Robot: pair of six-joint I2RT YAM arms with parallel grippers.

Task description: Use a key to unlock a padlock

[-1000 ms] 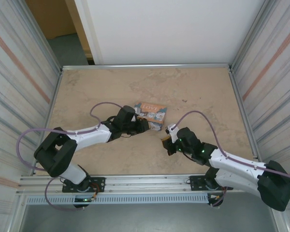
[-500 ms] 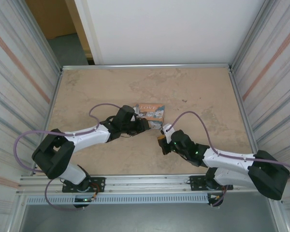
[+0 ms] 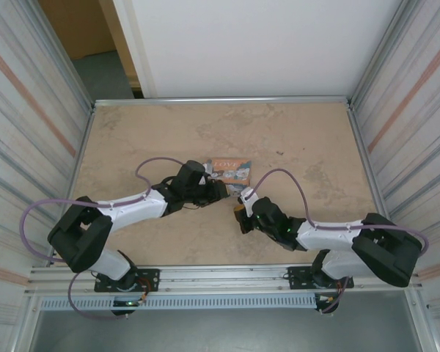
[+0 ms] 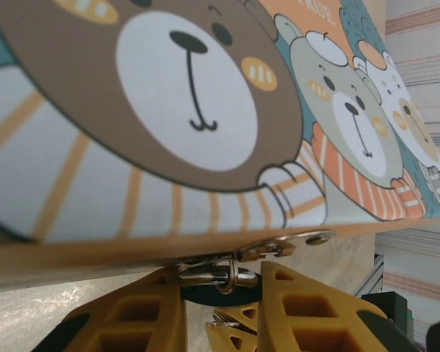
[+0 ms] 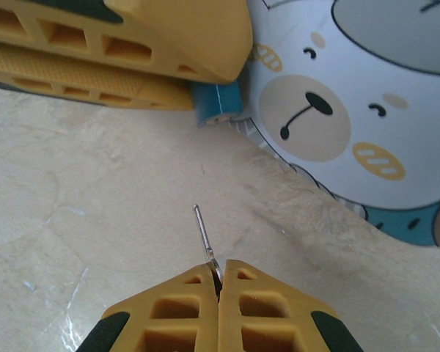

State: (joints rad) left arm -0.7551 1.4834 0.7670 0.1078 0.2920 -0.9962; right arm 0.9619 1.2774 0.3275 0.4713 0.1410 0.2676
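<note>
A: Orange box on the counter, what is seen from above?
B: The left fingers are set against its near edge; the right fingers lie just beside.
A: Left wrist?
B: The padlock is clamped between them, under the box's rim.
A: Right wrist?
B: The key is pinched tight, apart from the padlock.

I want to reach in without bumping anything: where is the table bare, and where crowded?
Free: the wide far strip of table between the box and the back rail, and the far right corner by the right rail. Crowded: the centre, where the left tool and right tool meet at the box's near edge.
</note>
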